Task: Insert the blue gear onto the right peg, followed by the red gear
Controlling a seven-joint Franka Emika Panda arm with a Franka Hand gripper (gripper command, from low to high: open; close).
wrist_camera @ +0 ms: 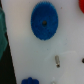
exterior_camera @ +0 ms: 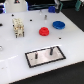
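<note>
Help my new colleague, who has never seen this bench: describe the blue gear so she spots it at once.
On the white table, look beyond the grey plate. The blue gear lies flat at the exterior view's right of the red gear; it is wider and flatter.

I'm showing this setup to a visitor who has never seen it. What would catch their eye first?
Two bright discs on the white table: the blue gear toward the exterior view's right, and the smaller red gear beside it, apart from it. Nearer the camera lies a grey black-rimmed plate with two thin dark pegs standing upright. In the wrist view the blue gear looms large, its central hole plain; a blurred teal finger of the hand shows at the left edge.
</note>
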